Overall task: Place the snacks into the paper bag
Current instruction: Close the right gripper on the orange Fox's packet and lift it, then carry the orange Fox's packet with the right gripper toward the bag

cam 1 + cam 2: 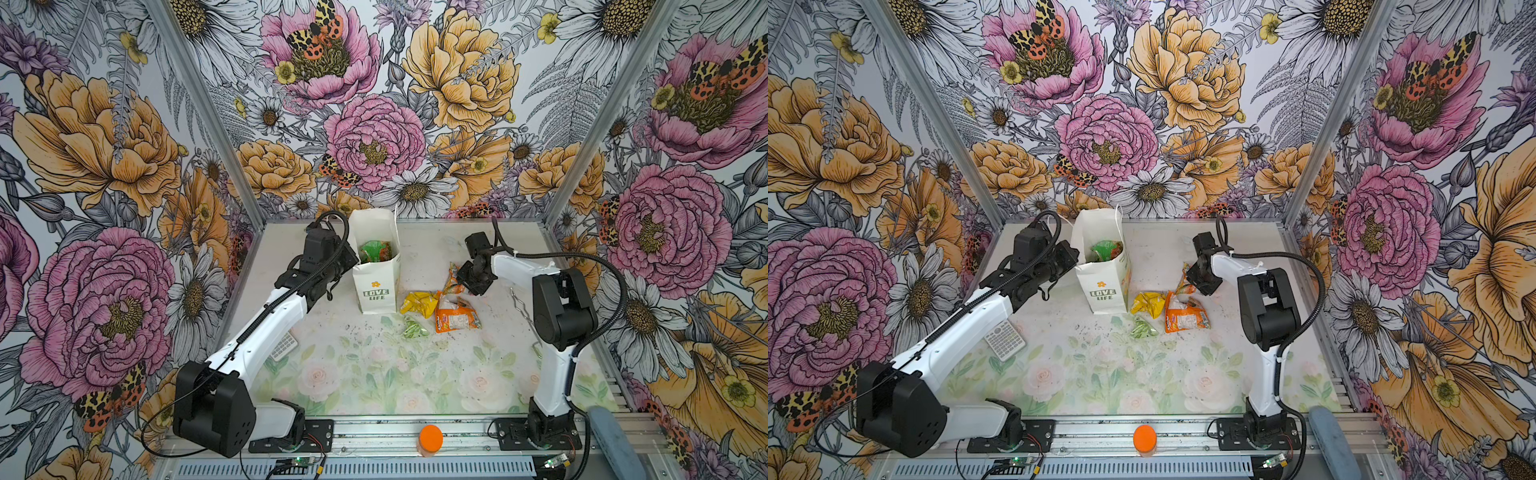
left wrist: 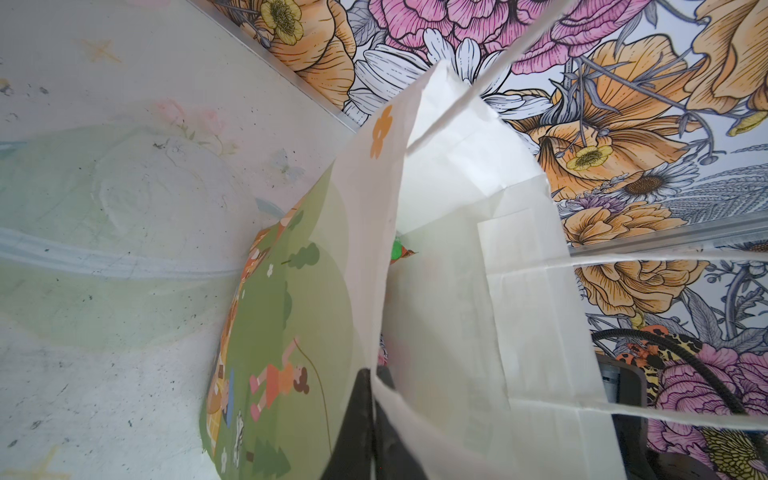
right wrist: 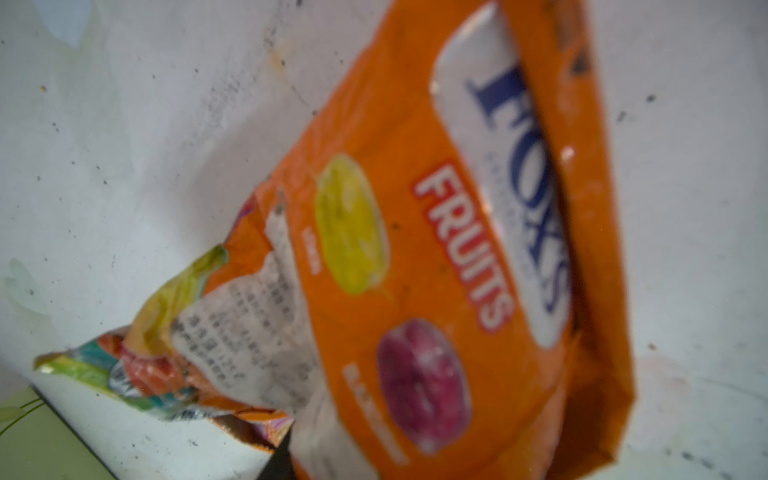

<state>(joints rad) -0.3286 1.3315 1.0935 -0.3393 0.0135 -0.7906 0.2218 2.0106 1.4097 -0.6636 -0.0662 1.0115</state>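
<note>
Tabletop point(image 1: 374, 353) scuffed, paper bag point(image 1: 376, 291) standing; floral walls point(image 1: 415, 124)

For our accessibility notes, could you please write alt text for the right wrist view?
Blurred close-up of an orange "FOX'S FRUITS" packet filling most of the frame, against a scuffed white table. Its crumpled end has a white printed label.
</note>
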